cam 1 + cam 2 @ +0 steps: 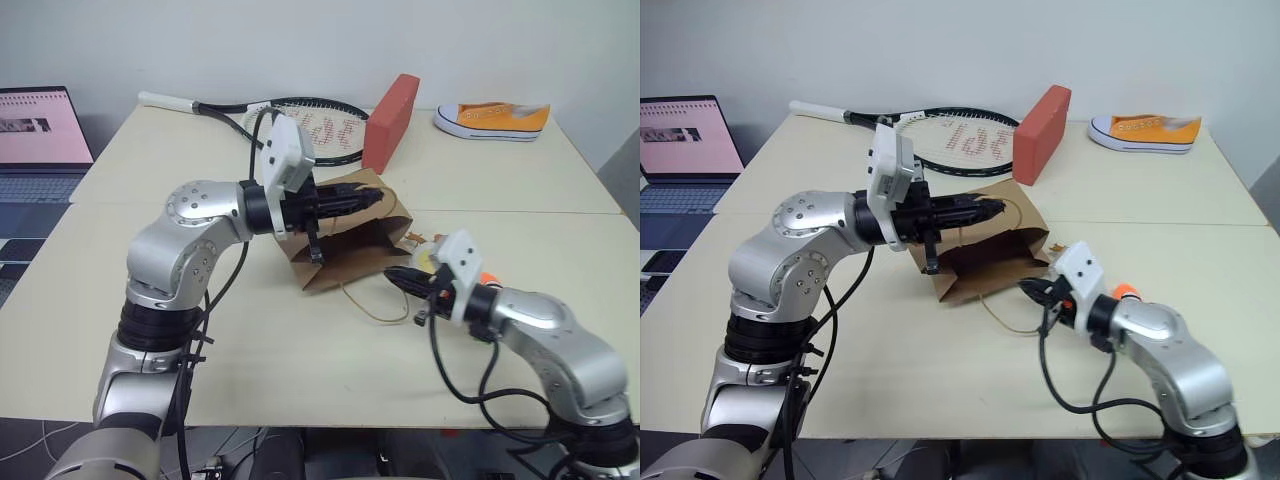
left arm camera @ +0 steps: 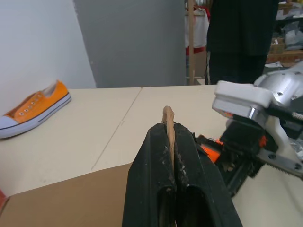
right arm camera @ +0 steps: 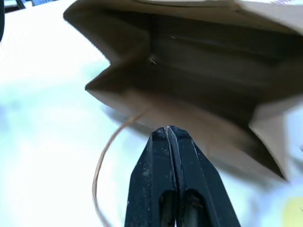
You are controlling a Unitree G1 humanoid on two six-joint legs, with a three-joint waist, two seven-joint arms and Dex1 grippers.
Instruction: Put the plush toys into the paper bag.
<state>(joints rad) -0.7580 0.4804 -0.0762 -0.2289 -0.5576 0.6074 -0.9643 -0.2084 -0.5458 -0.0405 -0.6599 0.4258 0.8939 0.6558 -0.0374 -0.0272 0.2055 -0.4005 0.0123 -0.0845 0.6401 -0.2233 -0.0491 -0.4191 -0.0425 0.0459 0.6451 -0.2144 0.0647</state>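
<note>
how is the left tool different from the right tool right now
The left tool is shut on the paper bag's cord handle, holding the bag's top edge up; the right tool is shut on nothing. The left points sideways over the bag; the right points into its open mouth. Both are black.

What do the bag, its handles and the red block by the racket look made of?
Paper bag: matte brown kraft paper, creased and folded at the mouth. Handle: thin tan cord, lying in a limp loop on the table; the left gripper pinches the other. Red block: matte, sharp-edged, possibly foam or brick; unclear.
</note>
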